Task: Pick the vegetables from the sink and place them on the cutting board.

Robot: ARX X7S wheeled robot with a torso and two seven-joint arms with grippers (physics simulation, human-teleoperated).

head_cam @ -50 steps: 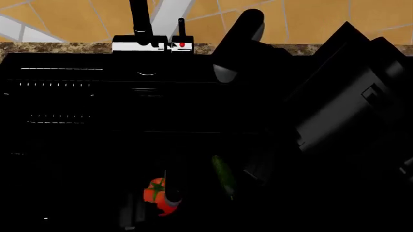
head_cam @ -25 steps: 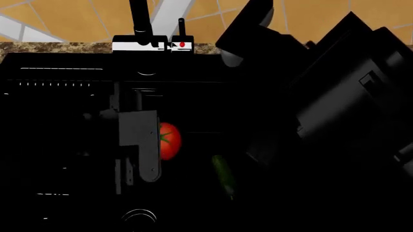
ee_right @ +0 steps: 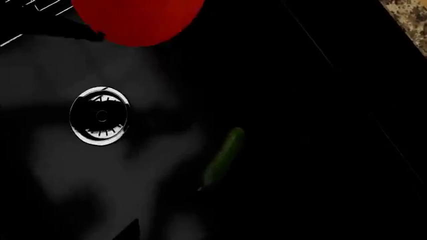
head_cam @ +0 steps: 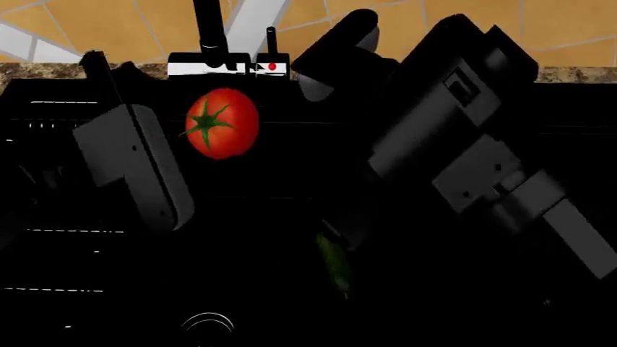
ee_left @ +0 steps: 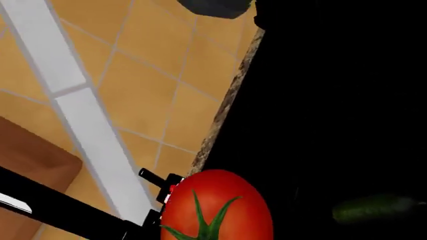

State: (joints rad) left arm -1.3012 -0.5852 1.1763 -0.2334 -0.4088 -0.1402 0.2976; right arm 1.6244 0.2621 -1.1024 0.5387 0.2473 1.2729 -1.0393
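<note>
The tomato (head_cam: 222, 123) hangs at eleven o'clock in our head view, clamped by our left gripper (head_cam: 198, 134) just below the faucet (head_cam: 210, 32). The cucumber (head_cam: 334, 264) lies at six o'clock on the sink (head_cam: 87, 289) floor, apart from the drain (ee_right: 100, 115). We cannot tell how the right gripper's fingers stand.

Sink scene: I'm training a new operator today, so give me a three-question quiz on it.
1. True or false: the tomato lies on the sink floor.
2. Which vegetable is still in the sink? A) cucumber B) carrot C) pepper
3. Fill in: the ring on the basin floor is the ____.

Key: 1 false, it is lifted beside the left gripper; 2 A; 3 drain.
</note>
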